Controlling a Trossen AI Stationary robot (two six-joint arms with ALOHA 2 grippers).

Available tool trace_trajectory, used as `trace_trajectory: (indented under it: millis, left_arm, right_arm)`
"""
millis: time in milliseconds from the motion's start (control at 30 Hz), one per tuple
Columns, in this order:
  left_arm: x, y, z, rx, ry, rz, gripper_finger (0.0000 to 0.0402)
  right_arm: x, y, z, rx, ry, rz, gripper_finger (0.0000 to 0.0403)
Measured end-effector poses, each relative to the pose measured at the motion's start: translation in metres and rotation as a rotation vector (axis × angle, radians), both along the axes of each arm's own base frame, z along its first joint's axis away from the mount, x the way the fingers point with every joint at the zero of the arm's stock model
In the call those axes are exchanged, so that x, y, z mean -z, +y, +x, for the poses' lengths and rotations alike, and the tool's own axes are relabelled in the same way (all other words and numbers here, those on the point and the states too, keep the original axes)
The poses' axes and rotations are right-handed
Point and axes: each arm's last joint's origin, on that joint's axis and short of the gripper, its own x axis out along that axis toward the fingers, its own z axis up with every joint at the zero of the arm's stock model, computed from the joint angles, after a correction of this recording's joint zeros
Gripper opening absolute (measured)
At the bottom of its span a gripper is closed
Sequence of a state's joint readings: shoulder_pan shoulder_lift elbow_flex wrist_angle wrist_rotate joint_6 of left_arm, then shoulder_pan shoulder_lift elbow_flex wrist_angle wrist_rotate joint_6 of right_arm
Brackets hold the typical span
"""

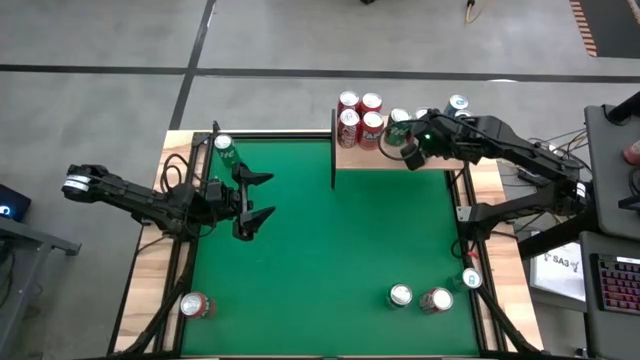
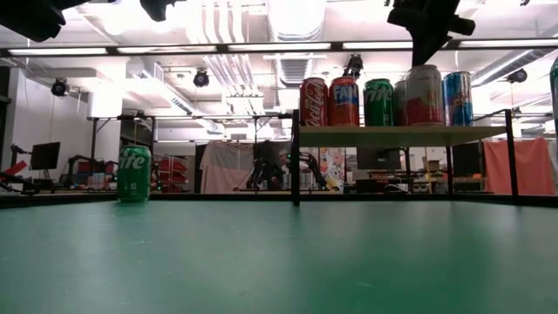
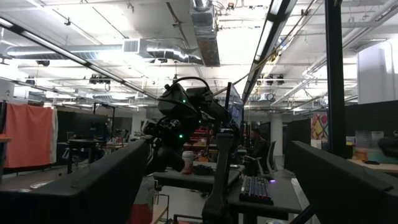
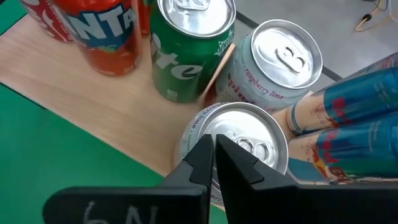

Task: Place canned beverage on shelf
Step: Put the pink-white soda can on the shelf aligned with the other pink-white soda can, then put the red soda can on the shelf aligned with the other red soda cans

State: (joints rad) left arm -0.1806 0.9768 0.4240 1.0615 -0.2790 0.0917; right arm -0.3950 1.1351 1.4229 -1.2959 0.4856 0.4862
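Silver can (image 4: 239, 146) upright on shelf (image 4: 93, 118), among other cans: green can (image 4: 183, 46), orange can (image 4: 106, 31), blue cans (image 4: 354, 124). Right tool (image 4: 213, 160) just above silver can's top, fingers together, holding nothing. Left tool (image 1: 262, 197) over green tabletop (image 1: 330, 250), fingers spread wide, empty, near lone green can (image 1: 224, 147).

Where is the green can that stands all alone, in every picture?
High view: the green can stands at the table's far left corner, by the left arm.
Low view: the can stands at the left, far from the shelf.
Left wrist view: not in it.
Right wrist view: not in it.
Shared landmark: the shelf.
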Motion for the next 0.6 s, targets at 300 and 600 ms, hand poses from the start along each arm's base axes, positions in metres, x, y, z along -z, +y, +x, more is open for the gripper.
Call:
trace_trajectory:
  millis: [300, 600]
  left_arm:
    - [-0.001, 0.0, 0.0, 0.0, -0.001, -0.001, 0.0377]
    - [0.001, 0.0, 0.001, 0.01, 0.013, -0.016, 0.0377]
  right_arm:
    - [-0.017, 0.001, -0.003, -0.003, -0.051, -0.027, 0.0012]
    - [-0.038, 0.022, -0.001, -0.124, -0.176, -0.086, 0.0012]
